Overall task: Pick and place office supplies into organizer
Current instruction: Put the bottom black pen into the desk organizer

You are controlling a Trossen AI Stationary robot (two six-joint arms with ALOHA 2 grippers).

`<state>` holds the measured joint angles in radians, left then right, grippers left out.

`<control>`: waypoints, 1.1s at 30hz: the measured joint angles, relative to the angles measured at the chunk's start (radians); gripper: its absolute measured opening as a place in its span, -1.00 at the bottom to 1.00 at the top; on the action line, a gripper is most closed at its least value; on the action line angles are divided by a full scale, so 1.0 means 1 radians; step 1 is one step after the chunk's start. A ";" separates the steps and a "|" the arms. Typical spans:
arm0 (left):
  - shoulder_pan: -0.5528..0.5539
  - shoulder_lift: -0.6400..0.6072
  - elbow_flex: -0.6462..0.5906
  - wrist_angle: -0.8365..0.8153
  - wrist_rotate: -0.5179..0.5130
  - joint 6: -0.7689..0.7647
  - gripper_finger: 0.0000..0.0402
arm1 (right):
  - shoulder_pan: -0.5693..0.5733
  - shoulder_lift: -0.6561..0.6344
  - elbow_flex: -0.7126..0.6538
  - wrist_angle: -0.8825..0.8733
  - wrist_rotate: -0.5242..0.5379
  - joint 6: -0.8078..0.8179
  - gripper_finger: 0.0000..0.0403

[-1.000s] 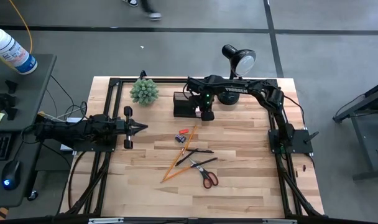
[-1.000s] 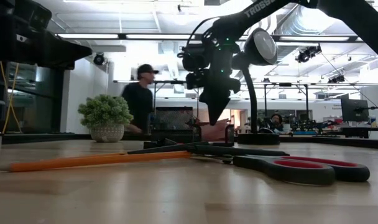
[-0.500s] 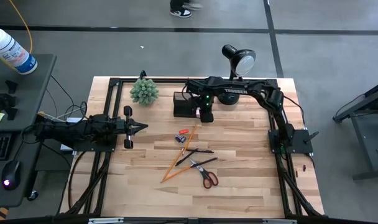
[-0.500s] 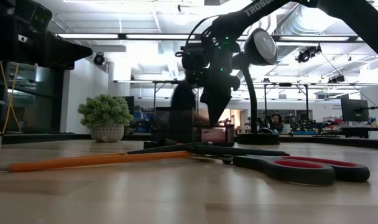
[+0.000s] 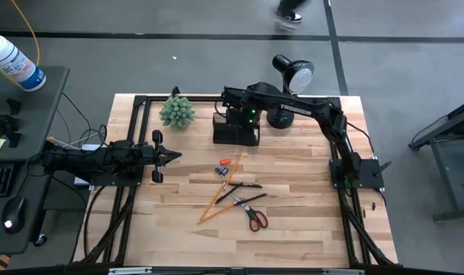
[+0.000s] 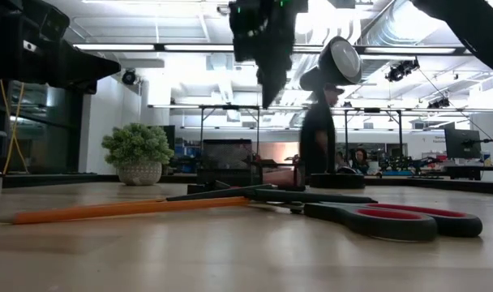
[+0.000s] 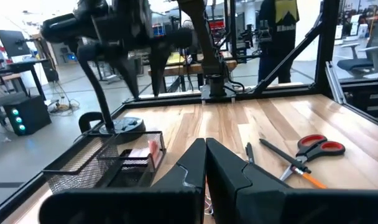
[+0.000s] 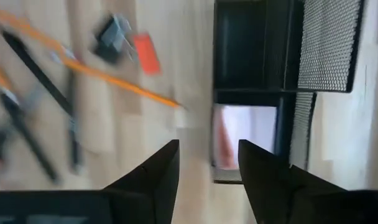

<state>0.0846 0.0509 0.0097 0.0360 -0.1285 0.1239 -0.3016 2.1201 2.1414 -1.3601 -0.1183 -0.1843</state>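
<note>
The black mesh organizer (image 5: 219,134) stands at the table's far middle, with a pink sticky-note pad (image 8: 245,143) lying in its lower compartment. My right gripper (image 8: 207,168) hovers high above it, open, nothing between its fingers. Red-handled scissors (image 5: 255,216), orange pencils (image 5: 215,197), a black pen (image 5: 246,186), a small orange bit (image 5: 224,161) and a dark bit (image 5: 221,171) lie flat on the table's middle. My left gripper (image 5: 171,156) waits shut at the table's left, pointing toward the right edge.
A green plant ball in a pot (image 5: 177,112) stands left of the organizer and a black desk lamp (image 5: 291,75) right of it. A person (image 6: 315,146) passes behind the table. Bare wood lies near and to the right of the supplies.
My right gripper has risen from just over the organizer's lower compartment to high above it and shifted a little toward the table's left edge. The pink pad stays in the organizer.
</note>
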 joint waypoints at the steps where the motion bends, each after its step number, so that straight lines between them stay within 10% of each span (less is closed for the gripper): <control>1: 0.000 0.000 0.000 0.000 0.000 0.000 -1.00 | 0.011 -0.001 0.016 -0.012 -0.005 0.055 -0.23; 13: 0.000 0.000 0.000 -0.001 0.005 0.001 -1.00 | 0.209 -0.001 -0.140 -0.056 -0.010 0.499 -0.27; 33: 0.000 0.000 0.000 -0.004 0.054 -0.157 -1.00 | 0.698 -0.164 -0.541 0.059 0.172 0.580 -0.53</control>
<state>0.0845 0.0513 0.0097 0.0321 -0.0746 -0.0329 0.3962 1.9557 1.6001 -1.3011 0.0532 0.3960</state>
